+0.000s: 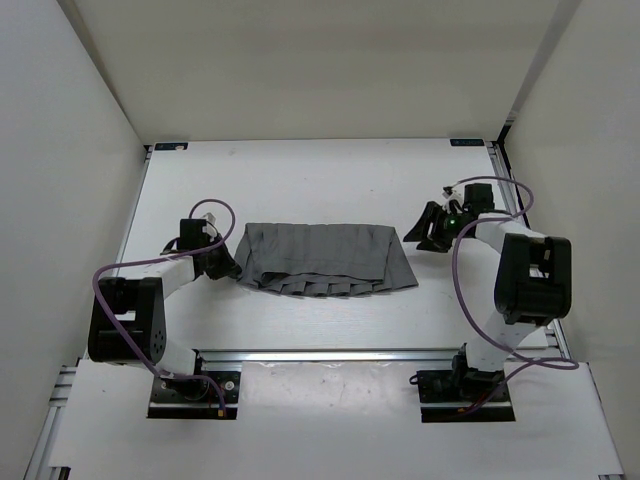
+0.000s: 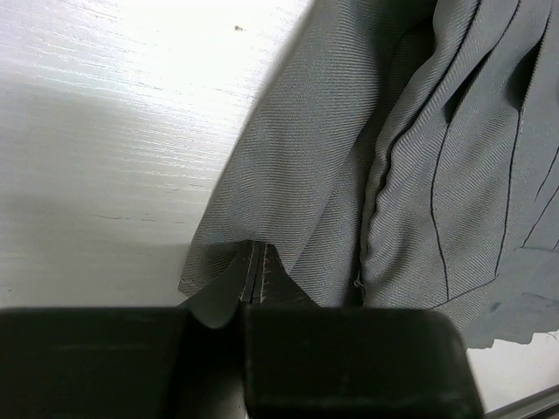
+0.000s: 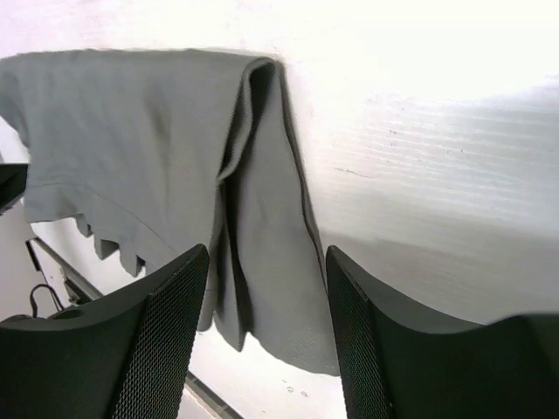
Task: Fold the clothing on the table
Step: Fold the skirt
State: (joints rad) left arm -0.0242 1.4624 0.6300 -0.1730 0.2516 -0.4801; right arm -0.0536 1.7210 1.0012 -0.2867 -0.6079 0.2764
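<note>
The skirt [image 1: 325,260] looks soft and limp; your left end effector [image 1: 230,267] pinches its edge, so your open right end effector [image 1: 420,234] should pinch the opposite edge.

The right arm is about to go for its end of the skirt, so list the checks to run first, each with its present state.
1. Left gripper shut on the left edge of the skirt: ok.
2. Right gripper open: ok, its fingers stand well apart.
3. Right gripper holding nothing: ok, the skirt's end shows between its fingers, ungripped.
4. Skirt's right end lying flat: ok.
5. Skirt wholly on the table: ok.
6. How many layers the left gripper pinches: cannot tell.
</note>
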